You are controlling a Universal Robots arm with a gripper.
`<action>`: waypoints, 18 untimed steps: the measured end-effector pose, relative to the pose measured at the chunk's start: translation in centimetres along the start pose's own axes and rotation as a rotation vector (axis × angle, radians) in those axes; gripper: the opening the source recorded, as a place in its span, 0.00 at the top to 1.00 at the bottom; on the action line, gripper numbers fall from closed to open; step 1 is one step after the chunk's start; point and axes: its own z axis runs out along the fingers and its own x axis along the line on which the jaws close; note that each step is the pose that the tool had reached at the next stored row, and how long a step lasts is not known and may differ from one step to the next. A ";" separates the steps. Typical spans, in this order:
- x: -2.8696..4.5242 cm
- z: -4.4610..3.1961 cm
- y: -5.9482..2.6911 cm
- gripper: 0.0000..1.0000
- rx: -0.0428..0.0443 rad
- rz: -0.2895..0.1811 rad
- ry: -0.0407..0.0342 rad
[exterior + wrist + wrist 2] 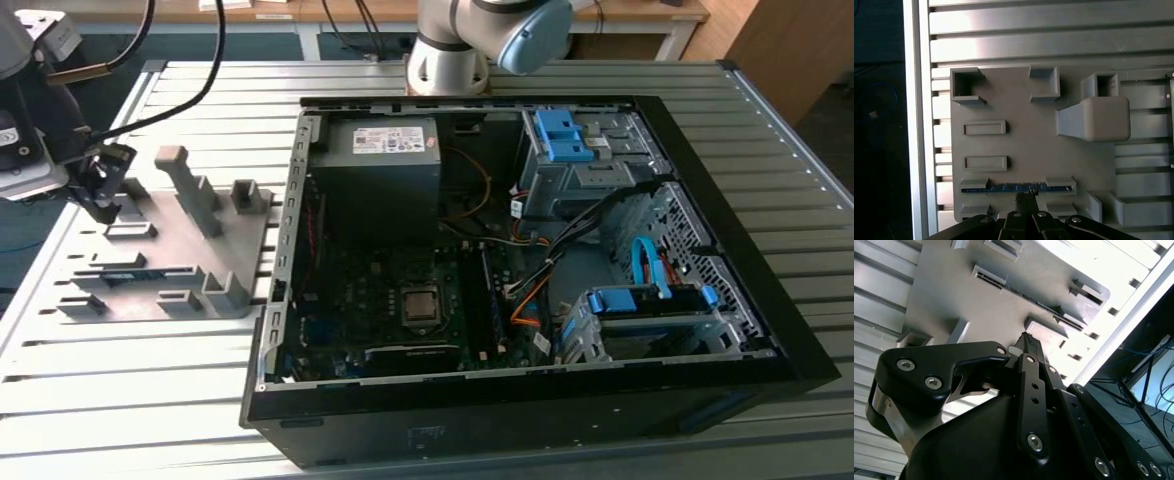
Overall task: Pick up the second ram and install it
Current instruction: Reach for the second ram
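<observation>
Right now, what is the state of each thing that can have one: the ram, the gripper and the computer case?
second ram: standing on edge in its slot on the grey fixture, not lifted out.
gripper: well above the ram; it does not touch it.
computer case: lying on its side, side panel off, inside exposed.

The bench (pixel 534 80) under the fixture plate (pixel 1024 140) is ribbed, silvery metal with a brushed sheen. The plate itself is matt grey plastic, faintly grainy. In the plate's slot, the second ram (pixel 1019 188) shows a dark, blue-tinged board edge. Above the plate, the end effector (pixel 1026 196) is smooth, satin-black, with shiny metal screw heads. Beside the plate, the computer case (pixel 787 330) is black-painted metal.
</observation>
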 end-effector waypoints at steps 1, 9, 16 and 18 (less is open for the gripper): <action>0.00 0.07 -0.01 0.90 0.0000 0.000 -0.0001; -0.02 0.85 -0.08 0.90 -0.0001 0.000 0.0001; -0.02 1.31 -0.13 0.90 0.0000 0.000 0.0002; -0.02 1.45 -0.15 0.90 -0.0001 0.000 0.0001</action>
